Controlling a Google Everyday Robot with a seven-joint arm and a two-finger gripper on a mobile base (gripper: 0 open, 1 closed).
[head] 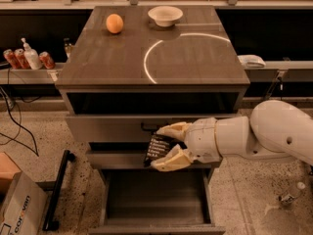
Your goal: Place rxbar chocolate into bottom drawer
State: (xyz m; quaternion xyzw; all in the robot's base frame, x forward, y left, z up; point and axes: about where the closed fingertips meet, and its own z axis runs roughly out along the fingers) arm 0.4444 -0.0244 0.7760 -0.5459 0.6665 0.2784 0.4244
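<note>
Nearest me, the bottom drawer (pixel 155 196) stands pulled out, its grey floor bare. Just above its opening, in front of the middle drawer, the gripper (pixel 163 148) clamps the rxbar chocolate (pixel 155 150) between its pale fingers (pixel 171 159). Farther back on the cabinet top (pixel 122 58) sit an orange (pixel 114 23) and a white bowl (pixel 165 15).

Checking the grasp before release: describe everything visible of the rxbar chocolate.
The rxbar chocolate is a small, flat, black-wrapped bar with rows of pale lettering. It stands roughly on end, slightly tilted, clamped between the tan fingers of the gripper, which cover its top and bottom ends. It hangs in front of the middle drawer, above the open bottom drawer, and touches only the gripper.
</note>
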